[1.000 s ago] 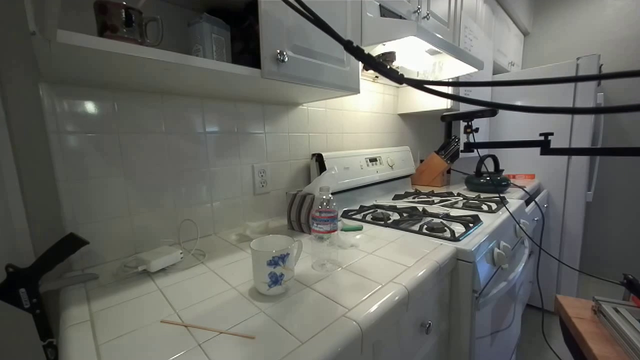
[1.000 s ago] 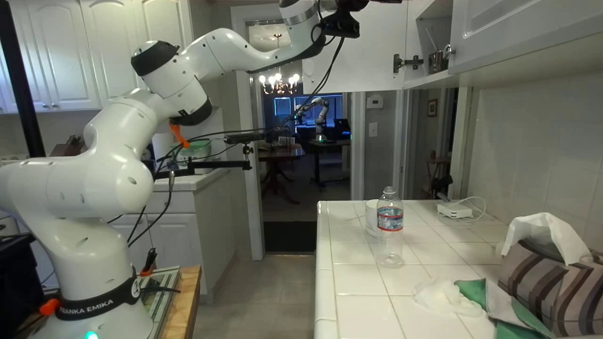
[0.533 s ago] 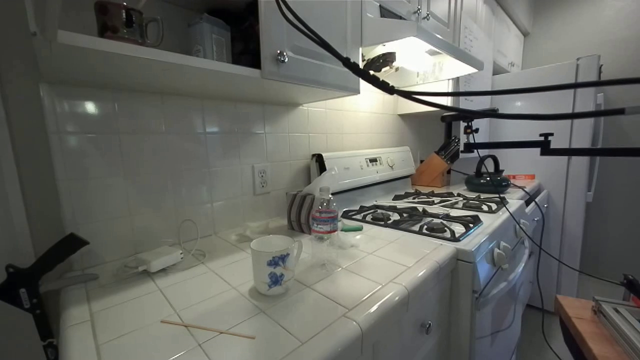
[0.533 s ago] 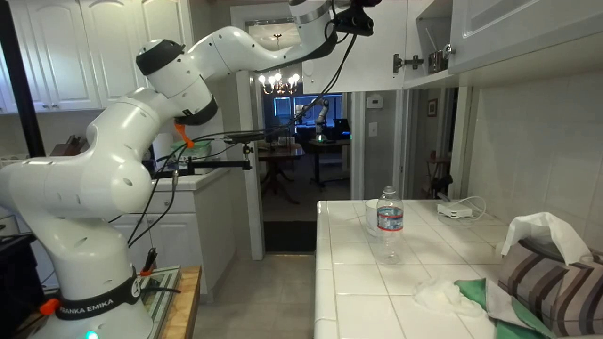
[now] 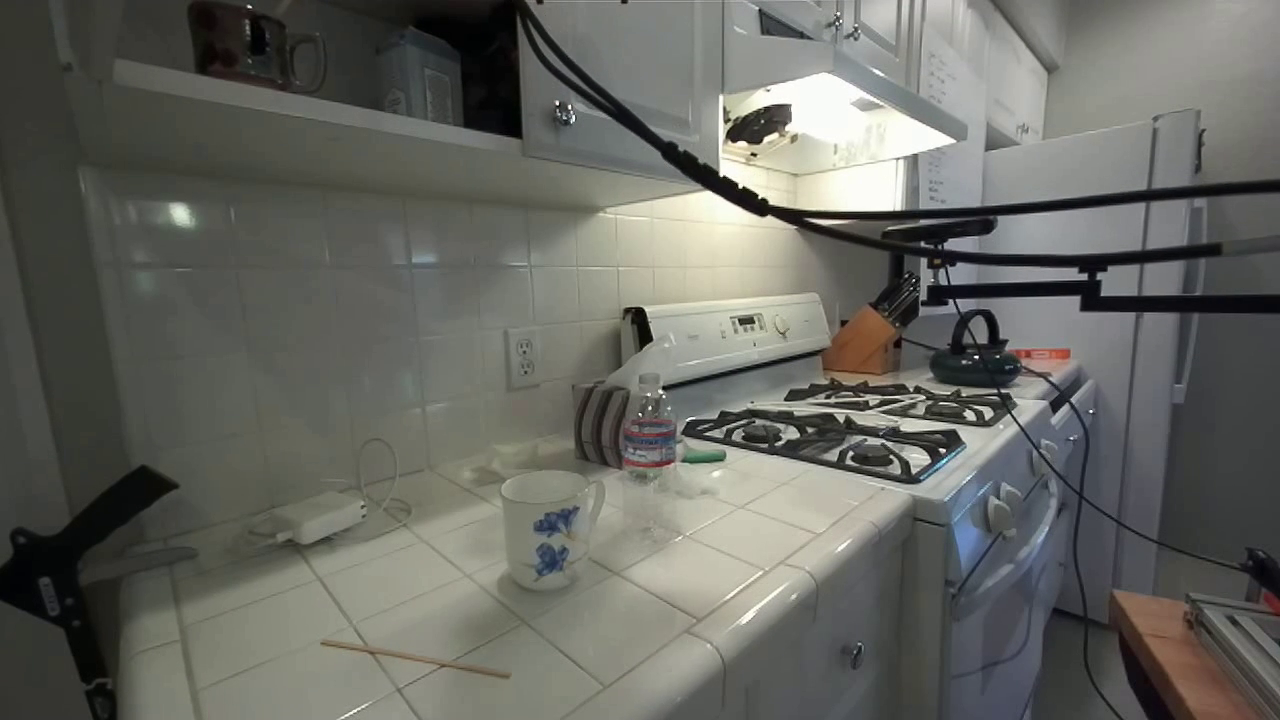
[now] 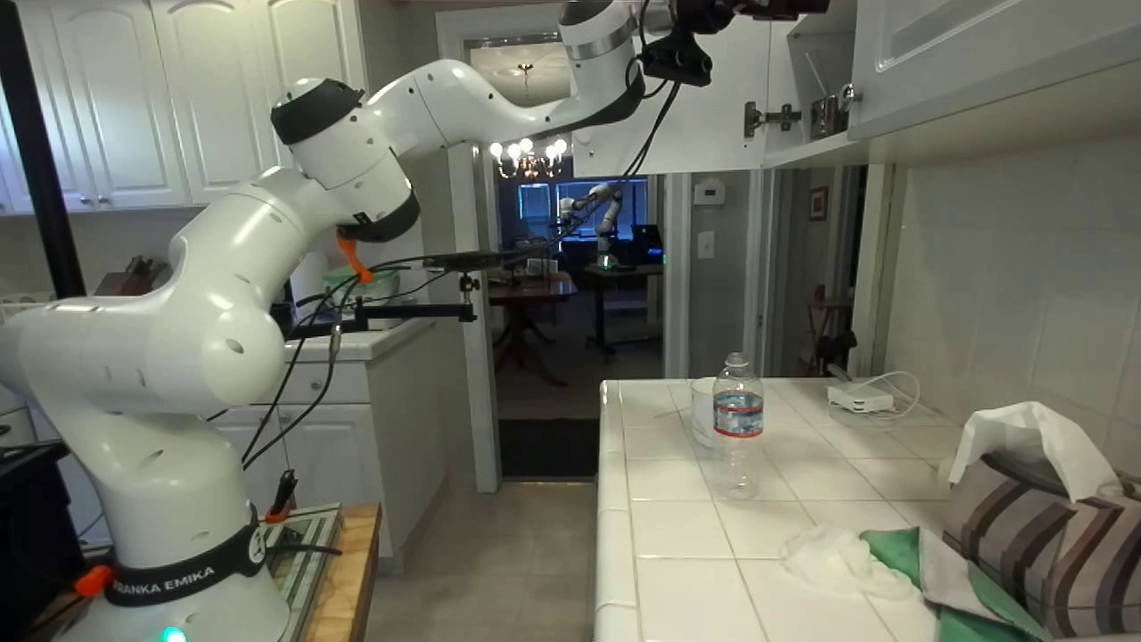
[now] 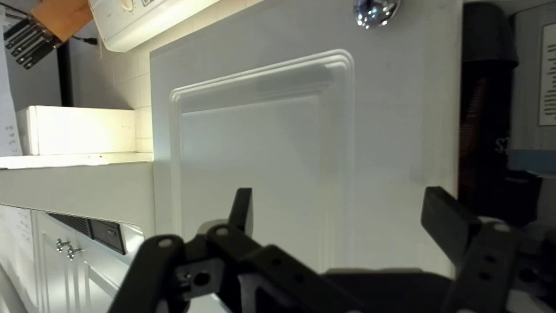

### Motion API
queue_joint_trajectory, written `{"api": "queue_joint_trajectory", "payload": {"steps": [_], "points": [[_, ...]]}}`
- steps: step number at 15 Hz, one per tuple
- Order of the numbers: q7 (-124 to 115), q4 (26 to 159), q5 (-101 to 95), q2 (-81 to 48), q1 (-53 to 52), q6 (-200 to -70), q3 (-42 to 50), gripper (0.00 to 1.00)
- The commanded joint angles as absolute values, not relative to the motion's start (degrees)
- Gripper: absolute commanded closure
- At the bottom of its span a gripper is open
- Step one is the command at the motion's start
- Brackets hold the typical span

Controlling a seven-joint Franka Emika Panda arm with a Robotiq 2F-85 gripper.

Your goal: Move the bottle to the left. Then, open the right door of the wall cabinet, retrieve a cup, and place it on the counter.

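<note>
Claw [image 7: 339, 205]: jaws apart, empty | faces right cabinet door [image 7: 256, 165] | risk: may ram it; cause: knob [image 7: 376, 12] not between jaws

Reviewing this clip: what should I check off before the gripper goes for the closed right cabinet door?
1. Gripper open: ok, fingers apart, nothing held.
2. Right cabinet door shut: ok, it looks flush.
3. Knob between the fingers: not ok, it lies at the wrist view's top edge.
4. Bottle upright on the counter: ok, near the mug.
5. Cables clear of the door: cannot tell, they hang across it in an exterior view.
</note>
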State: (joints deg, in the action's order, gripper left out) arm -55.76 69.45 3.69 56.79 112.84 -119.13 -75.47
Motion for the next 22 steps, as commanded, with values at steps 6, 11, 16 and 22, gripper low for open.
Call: {"api": "queue_joint_trajectory", "payload": {"steps": [6,11,16,22], "points": [[-55.29,54.43,6.38,58.75,124.61,-110.7,-79.4,0.0],[-55.12,46.67,8.08,59.54,129.83,-106.5,-80.74,0.0],[-55.09,40.46,10.41,60.82,134.66,-103.93,-80.97,0.0],[-56.76,34.68,10.91,62.45,139.52,-98.96,-78.86,0.0]]}}
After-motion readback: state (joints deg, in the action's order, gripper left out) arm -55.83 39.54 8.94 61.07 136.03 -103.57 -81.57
